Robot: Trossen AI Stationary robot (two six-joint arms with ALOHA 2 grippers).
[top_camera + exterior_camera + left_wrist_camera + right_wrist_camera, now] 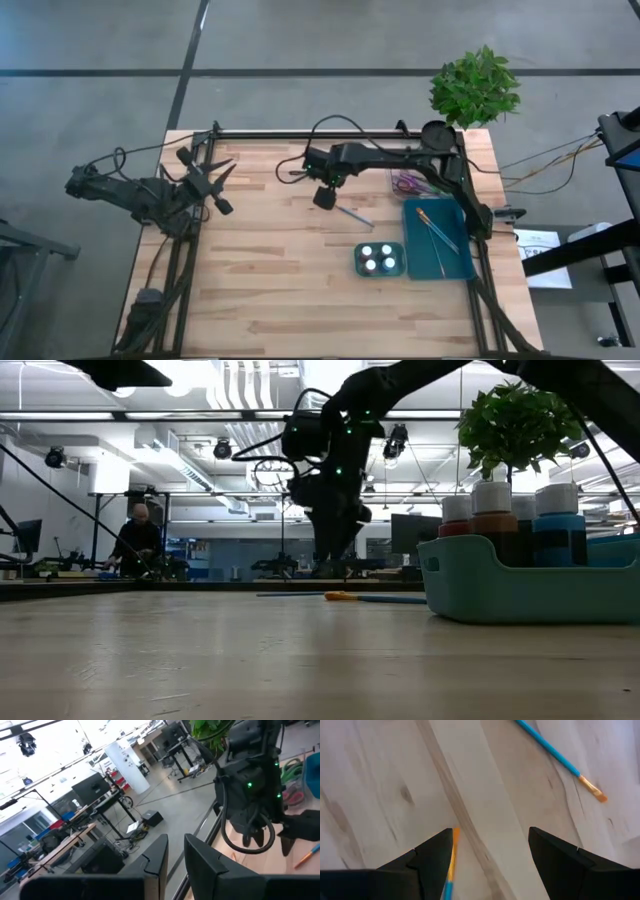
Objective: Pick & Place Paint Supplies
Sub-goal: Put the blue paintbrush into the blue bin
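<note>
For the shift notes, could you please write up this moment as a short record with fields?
left end effector: parked near the table's left edge, fingers close together, holding nothing
right end effector: open, above the table's middle, empty
loose paintbrushes: a blue one with an orange tip on the wood ahead of the right end effector; another beside one finger
teal tray: holds two paintbrushes
teal basket of paint bottles: beside the tray
potted plant: at the far right corner
</note>
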